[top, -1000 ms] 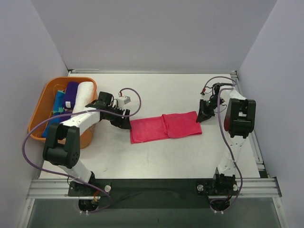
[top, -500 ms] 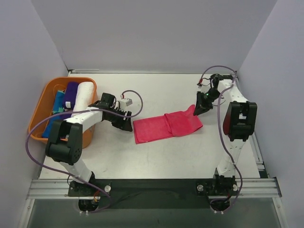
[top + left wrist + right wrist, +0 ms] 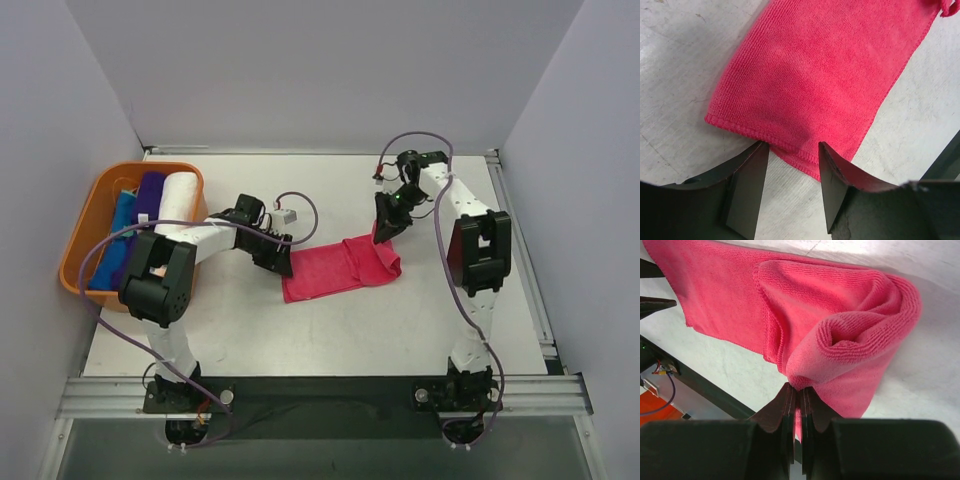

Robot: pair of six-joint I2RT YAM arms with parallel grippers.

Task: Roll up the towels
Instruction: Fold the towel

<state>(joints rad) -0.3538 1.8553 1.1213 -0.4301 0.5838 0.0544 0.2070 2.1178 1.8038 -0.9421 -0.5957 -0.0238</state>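
Right gripper (image 3: 797,390): clamped on hot pink towel (image 3: 330,268) corner
Left gripper (image 3: 792,146): apart at towel's edge
Worktop (image 3: 400,320): white, scuffed
Orange basket (image 3: 77,236): left edge, rolled towels (image 3: 178,200)

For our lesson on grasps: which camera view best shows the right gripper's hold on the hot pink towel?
Right wrist: close up, the right gripper is shut on a bunched edge of the hot pink towel. Top external shows that grip small. Left wrist shows only the towel's other end.

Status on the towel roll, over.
Right tool shut on the pink towel, that end curled over. Left tool open, straddling the other hem. Nothing in the way.
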